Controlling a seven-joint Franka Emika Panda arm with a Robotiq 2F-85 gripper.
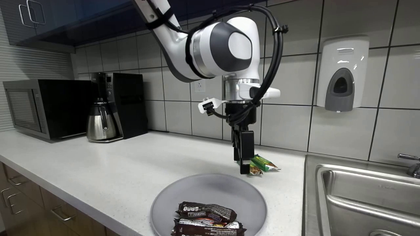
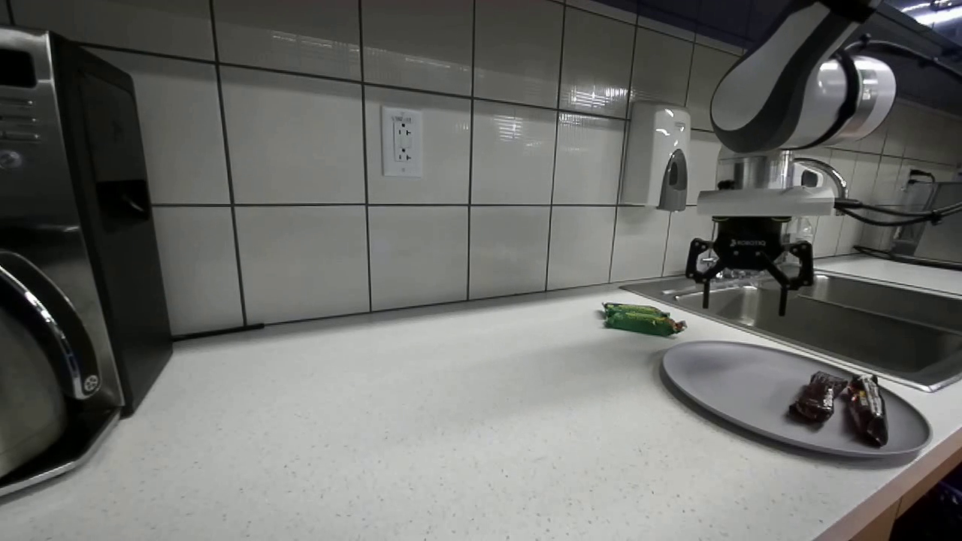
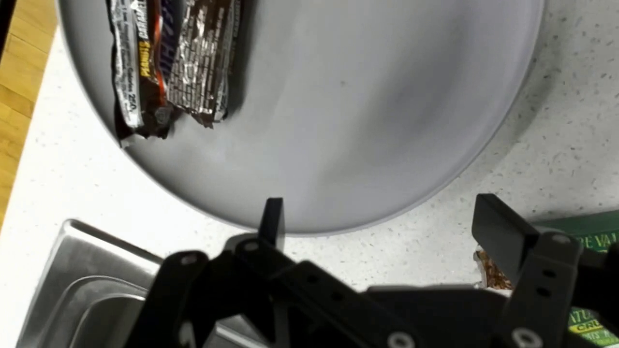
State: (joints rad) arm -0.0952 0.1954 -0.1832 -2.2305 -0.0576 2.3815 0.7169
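Note:
My gripper (image 2: 745,308) is open and empty above the counter, its fingers pointing down. In the wrist view its fingertips (image 3: 379,212) are wide apart, with the grey plate's edge and white counter behind them. The round grey plate (image 1: 210,185) shows in all views. Two brown-wrapped bars, one (image 3: 140,72) and another (image 3: 203,63), lie side by side on the plate. Two green-wrapped bars (image 2: 642,321) lie on the counter beyond the plate. In the wrist view the green wrappers (image 3: 595,237) are partly hidden by a finger. My gripper touches nothing.
A steel sink (image 1: 311,193) is set into the counter beside the plate. A soap dispenser (image 1: 343,72) hangs on the tiled wall. A coffee maker (image 1: 129,105) with a steel jug (image 1: 100,123) and a microwave (image 1: 62,108) stand farther along the counter.

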